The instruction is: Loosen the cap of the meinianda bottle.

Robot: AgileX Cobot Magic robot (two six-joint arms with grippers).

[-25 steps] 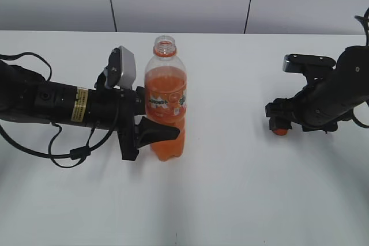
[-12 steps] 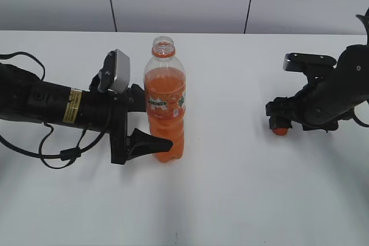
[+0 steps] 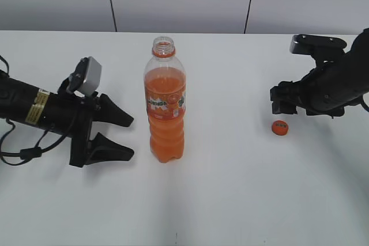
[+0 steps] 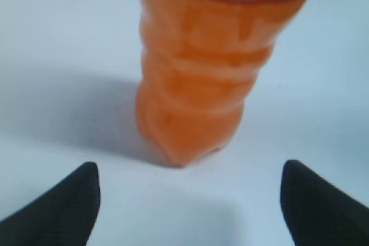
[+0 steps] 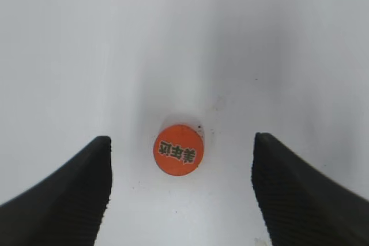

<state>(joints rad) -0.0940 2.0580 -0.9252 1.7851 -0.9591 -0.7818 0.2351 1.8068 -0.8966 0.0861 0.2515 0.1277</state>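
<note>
Near the bench's middle, your left tool (image 3: 124, 137) is backing away spread from the meinianda bottle (image 3: 165, 99), standing upright and uncapped, while your right tool (image 3: 279, 101) is lifting, spread, off the cap (image 3: 281, 127) lying toward the right edge, so the loosening looks finished.

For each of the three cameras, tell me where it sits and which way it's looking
Exterior view: slanted down from the front at the white table; both arms show.
Left wrist view: low on the left arm, facing the meinianda bottle; two open jaw tips show.
Right wrist view: above the table, looking down at the cap; open jaw tips flank it.
Shared: exterior and left wrist both show the bottle; exterior and right wrist both show the cap.
</note>
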